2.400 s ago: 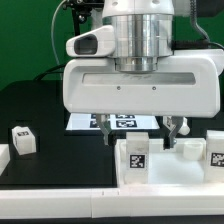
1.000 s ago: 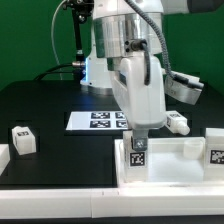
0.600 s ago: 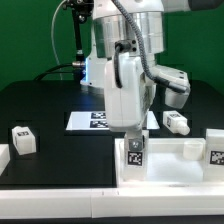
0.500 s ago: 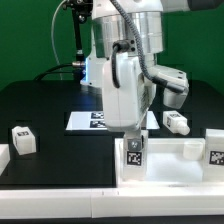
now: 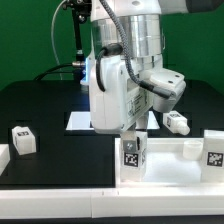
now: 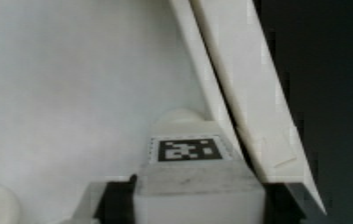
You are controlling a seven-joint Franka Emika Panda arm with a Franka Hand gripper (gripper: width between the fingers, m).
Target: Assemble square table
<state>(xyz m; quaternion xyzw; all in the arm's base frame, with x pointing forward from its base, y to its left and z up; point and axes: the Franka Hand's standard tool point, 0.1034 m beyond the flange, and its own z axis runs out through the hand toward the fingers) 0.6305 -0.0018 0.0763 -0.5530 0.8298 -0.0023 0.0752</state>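
The square table's white slab (image 5: 170, 166) lies at the front of the black table. A stubby white leg (image 5: 133, 153) with a black-and-white tag stands upright at the slab's corner on the exterior view's left. My gripper (image 5: 133, 134) comes straight down on the leg and is shut on it. In the wrist view the tagged leg (image 6: 191, 152) sits between my two dark fingers (image 6: 116, 202), over the slab (image 6: 66, 90) and close to its raised edge. My gripper (image 6: 194, 206) is pressed on both sides of the leg.
Another tagged leg (image 5: 20, 139) lies on the black table at the exterior view's left. One more leg (image 5: 214, 150) stands at the right edge, and a third (image 5: 177, 122) lies behind the slab. The marker board (image 5: 77, 121) lies behind my hand.
My hand has turned about its vertical axis while staying on the leg, so a narrower side now faces the exterior camera. The leg stays at the same corner.
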